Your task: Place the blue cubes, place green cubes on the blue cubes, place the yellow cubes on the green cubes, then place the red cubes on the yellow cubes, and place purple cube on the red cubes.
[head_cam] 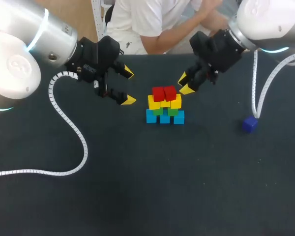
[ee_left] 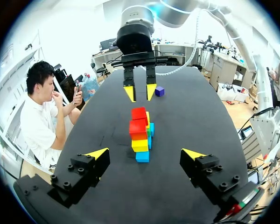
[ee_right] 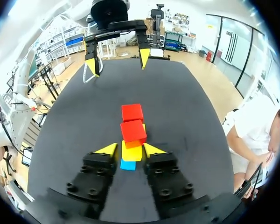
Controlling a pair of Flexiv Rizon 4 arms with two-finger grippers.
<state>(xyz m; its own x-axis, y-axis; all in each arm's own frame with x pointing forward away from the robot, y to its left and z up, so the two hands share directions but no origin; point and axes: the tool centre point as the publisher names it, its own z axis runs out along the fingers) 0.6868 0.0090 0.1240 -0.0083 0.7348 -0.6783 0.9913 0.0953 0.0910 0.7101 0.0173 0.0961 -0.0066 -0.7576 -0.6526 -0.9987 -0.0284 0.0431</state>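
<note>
Biggest thing first: the black table [head_cam: 137, 196] everything sits on. My left arm [head_cam: 19, 54] comes in over one side of it, my right arm [head_cam: 265, 19] over the other, and a white ribbed cable [head_cam: 69, 123] trails off the left arm across the tabletop.

My left gripper [head_cam: 129, 87] hangs with its jaws spread wide and nothing in them. My right gripper [head_cam: 185, 84] is closing its jaws, with a much narrower gap and nothing between the tips.

The cube stack [head_cam: 164, 105] stands on the table right between my two grippers. From the left wrist it's straight ahead of my spread fingers, lined up with the gap, with the right gripper [ee_left: 140, 92] facing me from beyond it. From the right wrist the stack [ee_right: 132, 135] is just ahead of my fingertips [ee_right: 107, 149], close but not touching as far as I can tell.

Layers, bottom up:
- The blue cubes [head_cam: 151, 116] sit in a row on the table.
- The green cubes [head_cam: 158, 111] are on those.
- The yellow cubes [head_cam: 154, 103] are on the green.
- Two red cubes [head_cam: 159, 93] sit side by side on top, touching.

The purple cube [head_cam: 250, 123] lies alone on the table off to the outer side of my right gripper, well apart from the stack.
</note>
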